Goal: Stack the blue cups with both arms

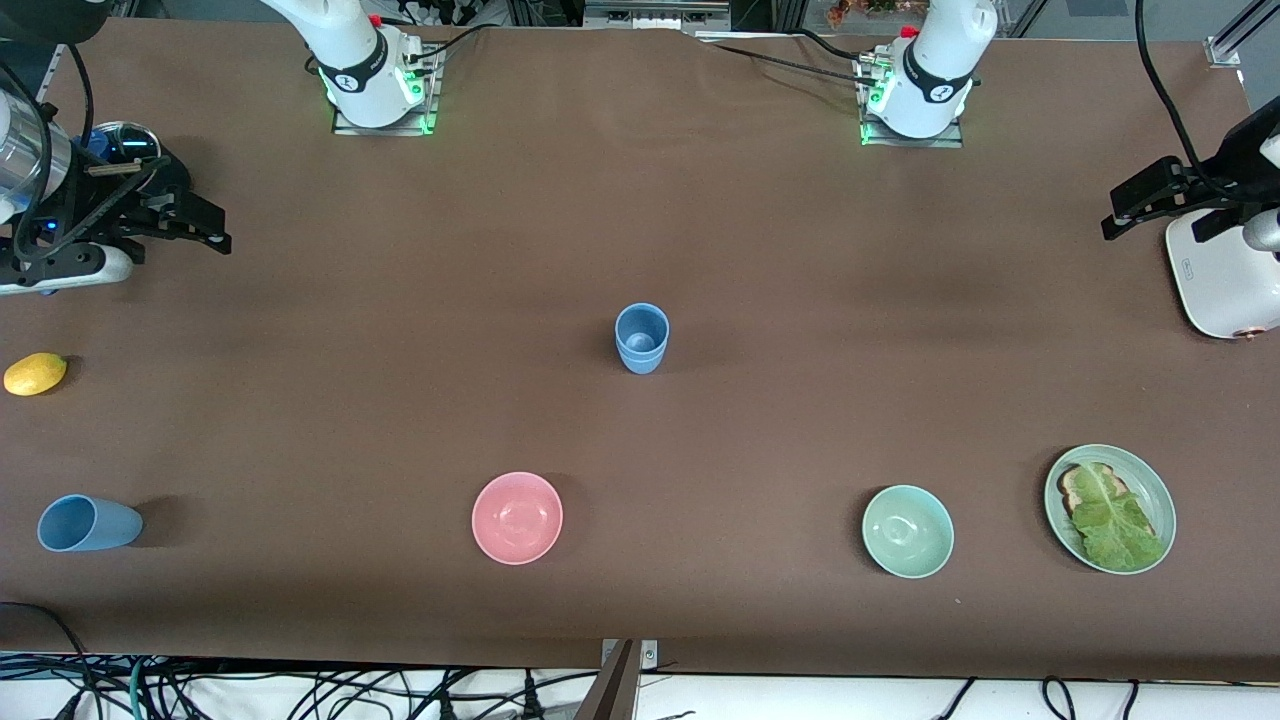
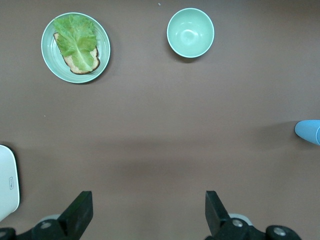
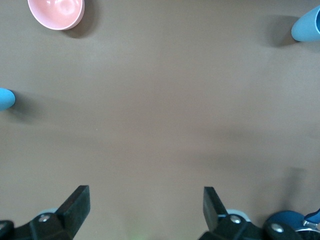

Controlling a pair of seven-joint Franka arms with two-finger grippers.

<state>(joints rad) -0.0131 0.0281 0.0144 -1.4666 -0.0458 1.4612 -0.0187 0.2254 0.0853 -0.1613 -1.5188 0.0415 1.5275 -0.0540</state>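
Observation:
A blue cup stack [image 1: 641,338] stands upright at the middle of the table; it looks like one cup nested in another. It shows at the edge of the left wrist view [image 2: 309,131] and of the right wrist view [image 3: 5,98]. A single blue cup [image 1: 88,523] sits at the right arm's end, near the front camera, its mouth toward the table's end; it also shows in the right wrist view [image 3: 306,25]. My right gripper [image 1: 195,222] is open and empty, up over the right arm's end. My left gripper [image 1: 1150,205] is open and empty, up beside the toaster.
A pink bowl [image 1: 517,517], a green bowl [image 1: 908,531] and a green plate [image 1: 1160,495] with toast and lettuce lie along the side near the front camera. A lemon [image 1: 35,373], a navy saucepan [image 1: 120,145] and a white toaster [image 1: 1225,285] sit at the ends.

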